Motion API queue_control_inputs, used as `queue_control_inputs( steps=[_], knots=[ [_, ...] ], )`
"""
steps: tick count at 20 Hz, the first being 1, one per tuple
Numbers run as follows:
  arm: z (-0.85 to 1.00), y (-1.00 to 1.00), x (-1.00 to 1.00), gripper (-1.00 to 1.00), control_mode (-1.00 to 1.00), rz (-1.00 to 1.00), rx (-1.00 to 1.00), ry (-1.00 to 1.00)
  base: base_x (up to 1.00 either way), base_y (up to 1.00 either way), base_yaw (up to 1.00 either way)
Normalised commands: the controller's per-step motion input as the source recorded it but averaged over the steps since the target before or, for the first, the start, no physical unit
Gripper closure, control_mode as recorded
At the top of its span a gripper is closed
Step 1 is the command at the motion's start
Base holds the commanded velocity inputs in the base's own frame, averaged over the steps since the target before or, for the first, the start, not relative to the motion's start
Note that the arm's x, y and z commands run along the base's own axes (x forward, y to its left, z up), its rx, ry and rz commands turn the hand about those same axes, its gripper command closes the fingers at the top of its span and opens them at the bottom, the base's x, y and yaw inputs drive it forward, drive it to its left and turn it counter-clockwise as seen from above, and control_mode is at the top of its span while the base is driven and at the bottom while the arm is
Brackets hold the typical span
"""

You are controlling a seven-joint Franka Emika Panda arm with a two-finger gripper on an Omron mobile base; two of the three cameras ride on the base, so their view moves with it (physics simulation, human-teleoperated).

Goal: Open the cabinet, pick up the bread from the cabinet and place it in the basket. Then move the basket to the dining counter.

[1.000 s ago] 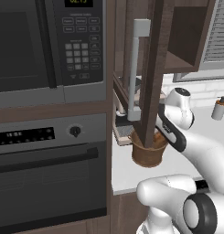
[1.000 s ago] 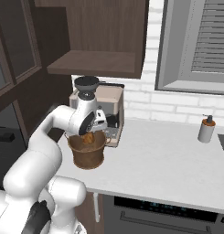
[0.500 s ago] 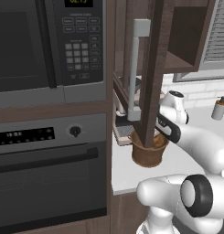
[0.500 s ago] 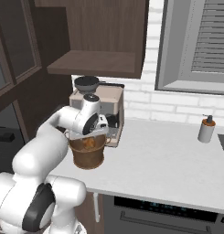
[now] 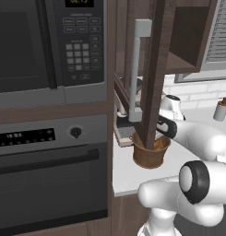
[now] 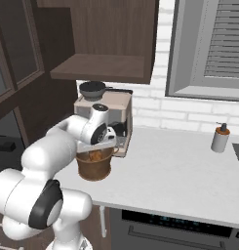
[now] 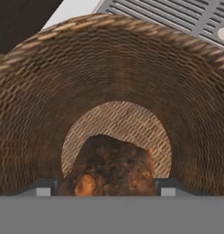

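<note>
The bread [image 7: 111,167] is held up just inside the basket's mouth, between the spread fingertips. From left to right in the left base view stand the microwave [image 5: 50,46], the open cabinet [image 5: 153,69] door, then the basket on the worktop [image 6: 179,171]. Over the last second the gripper [image 6: 102,146] has moved down towards the basket and its jaws have stayed wide. Placing looks about finished; carrying the basket remains.
</note>
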Motion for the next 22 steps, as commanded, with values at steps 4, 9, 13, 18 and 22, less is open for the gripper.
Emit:
queue_control_inputs(
  steps=[4,9,13,18,22],
  knots=[
    [-0.08,0.05,0.0,1.0,-1.0,0.02,0.0,0.02,0.0,0.0,0.0],
    [-0.04,0.06,0.0,-1.0,-1.0,0.01,0.0,0.03,0.0,0.0,0.0],
    [0.0,0.01,0.0,-1.0,-1.0,0.0,0.0,0.0,0.0,0.0,0.0],
    [0.08,0.0,-0.1,-1.0,-1.0,0.0,0.0,0.0,0.0,0.0,0.0],
    [0.17,0.01,-0.26,-1.0,-1.0,0.0,0.0,0.0,0.0,0.0,0.0]
  ],
)
